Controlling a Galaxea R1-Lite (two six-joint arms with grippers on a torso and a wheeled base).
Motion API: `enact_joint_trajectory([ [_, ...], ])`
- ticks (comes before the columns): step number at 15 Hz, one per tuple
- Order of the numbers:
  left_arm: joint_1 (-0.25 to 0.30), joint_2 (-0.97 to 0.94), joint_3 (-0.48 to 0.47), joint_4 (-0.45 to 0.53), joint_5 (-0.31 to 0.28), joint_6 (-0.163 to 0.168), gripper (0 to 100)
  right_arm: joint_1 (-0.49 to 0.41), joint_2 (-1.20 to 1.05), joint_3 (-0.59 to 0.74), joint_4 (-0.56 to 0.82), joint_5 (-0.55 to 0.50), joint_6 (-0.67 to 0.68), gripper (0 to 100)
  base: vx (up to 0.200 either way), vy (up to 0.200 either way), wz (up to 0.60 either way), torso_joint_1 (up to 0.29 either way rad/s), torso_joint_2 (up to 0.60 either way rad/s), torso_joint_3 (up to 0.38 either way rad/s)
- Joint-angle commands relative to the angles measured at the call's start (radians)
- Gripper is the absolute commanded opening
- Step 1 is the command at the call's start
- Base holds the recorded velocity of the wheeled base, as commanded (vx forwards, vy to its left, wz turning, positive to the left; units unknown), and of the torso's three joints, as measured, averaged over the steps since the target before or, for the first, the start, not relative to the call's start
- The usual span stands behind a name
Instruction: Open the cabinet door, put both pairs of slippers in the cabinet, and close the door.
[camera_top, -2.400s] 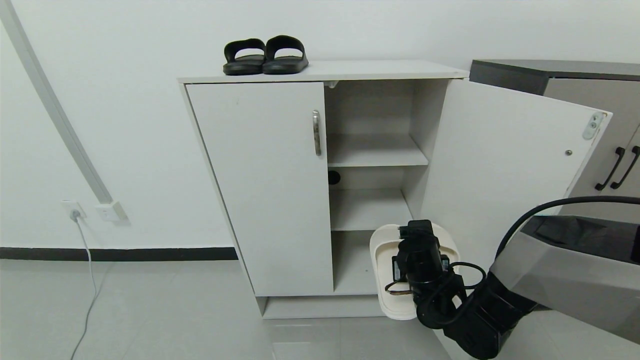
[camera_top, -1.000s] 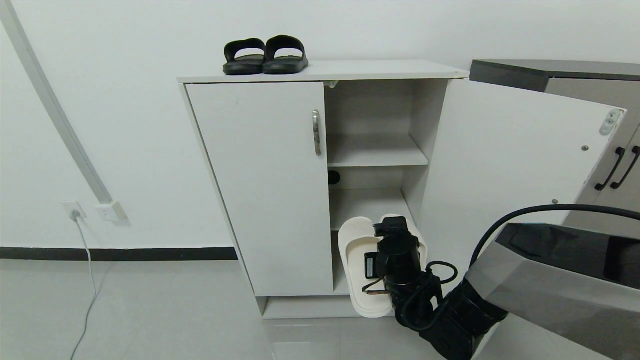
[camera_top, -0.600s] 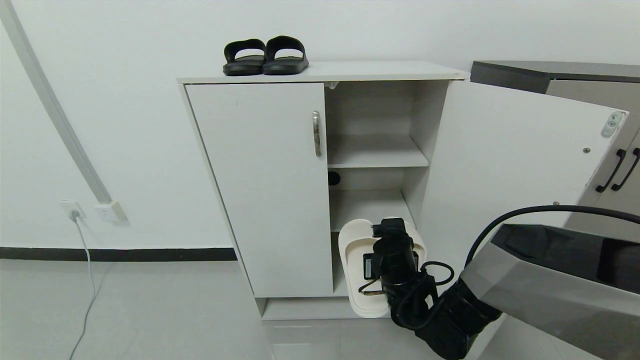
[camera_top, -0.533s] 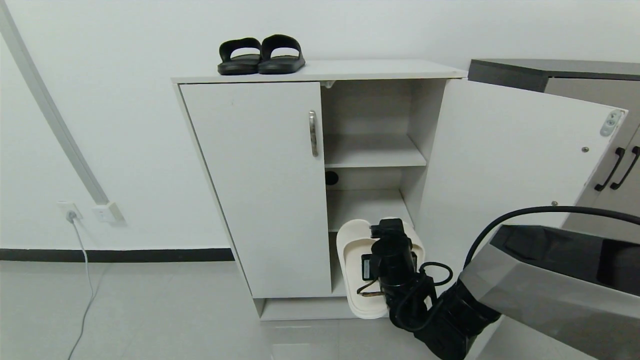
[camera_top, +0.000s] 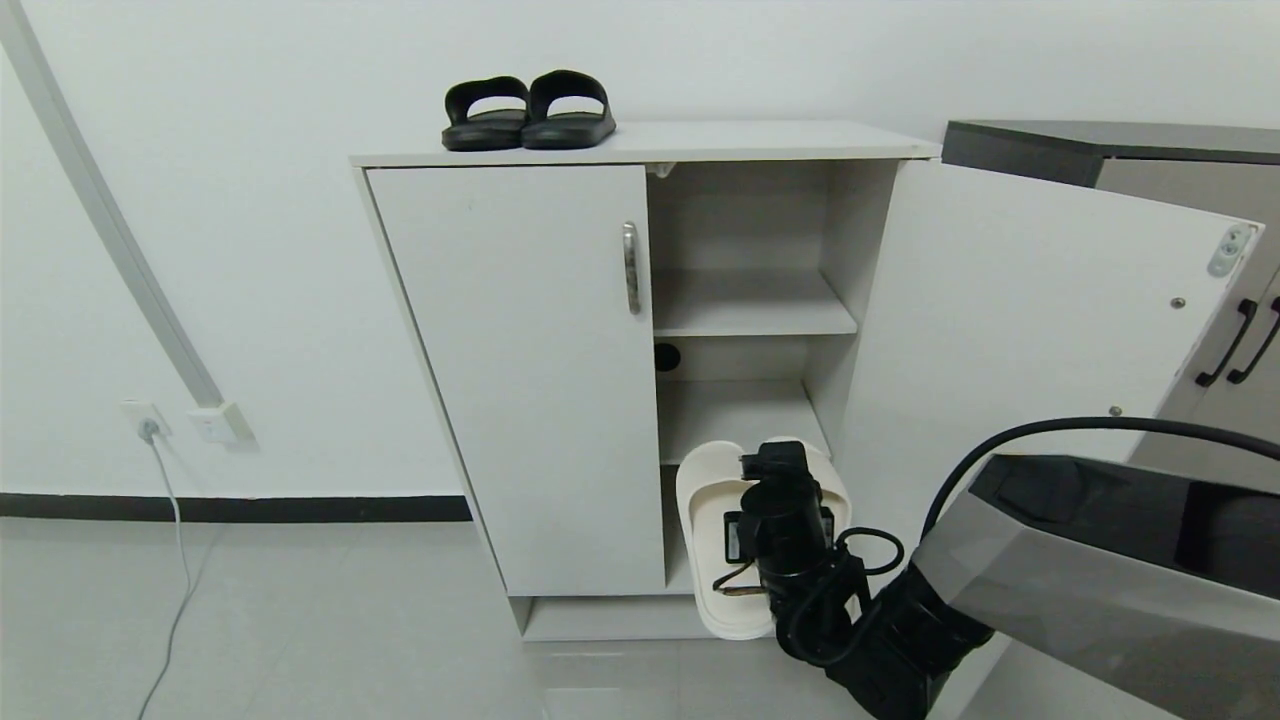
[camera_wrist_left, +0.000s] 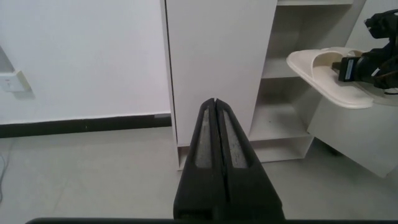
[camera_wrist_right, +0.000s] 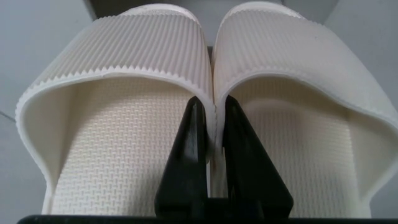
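Since clamping both inner rims holds the pair together, right gripper (camera_wrist_right: 213, 118) grasps cream ribbed foam slippers (camera_top: 705, 510), lower centre, before white wooden cabinet (camera_top: 760, 140).

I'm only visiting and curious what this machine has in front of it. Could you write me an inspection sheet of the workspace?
Surface: pale tiled floor.
Job's things: white cabinet, right door open, left door shut; white slippers held low in front of the open side; black slippers on the cabinet top.
Clutter: nothing seen.
Grippers: right gripper shut on the white slippers' inner edges; left gripper shut, holding nothing.
Cables: one cord runs from a wall socket to the floor.
Surroundings: white wall; grey cabinet at the right.
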Motion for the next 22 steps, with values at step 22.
enact_joint_trajectory([
  [22,0.001,0.001,0.000,0.001,0.000,0.000,0,-0.041,0.218,-0.058,-0.362,-0.012,-0.142,0,0.000,0.000,0.00,0.002,0.00,-0.102],
])
